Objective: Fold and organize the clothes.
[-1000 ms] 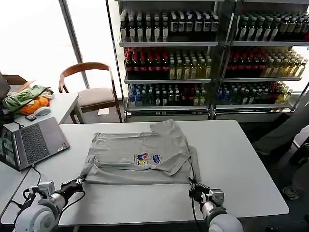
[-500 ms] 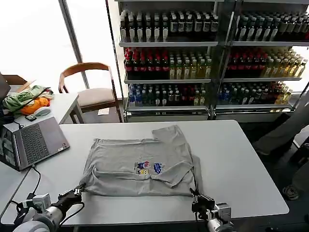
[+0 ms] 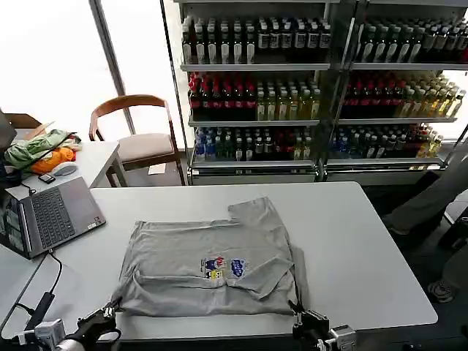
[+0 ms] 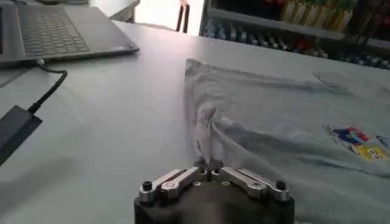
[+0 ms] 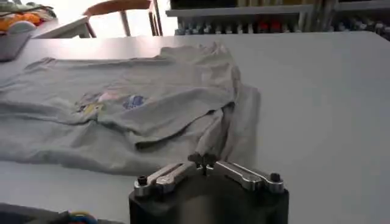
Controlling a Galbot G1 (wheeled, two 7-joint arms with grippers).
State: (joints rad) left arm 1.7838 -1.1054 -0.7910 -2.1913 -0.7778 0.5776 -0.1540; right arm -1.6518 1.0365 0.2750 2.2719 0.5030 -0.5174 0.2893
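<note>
Grippers, left [image 3: 110,312] and right [image 3: 298,316], reach low over the table's [image 3: 365,241] near edge, each pinched closed on a near corner of the grey shirt [image 3: 212,267] lying flat mid-table, long axis left-right.

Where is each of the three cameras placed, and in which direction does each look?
Head view: high on the robot, facing forward and down at the grey shirt; left gripper and right gripper at its near corners.
Left wrist view: behind the left gripper, along the shirt's edge, laptop beyond.
Right wrist view: behind the right gripper, across the shirt.
All share the shirt.
</note>
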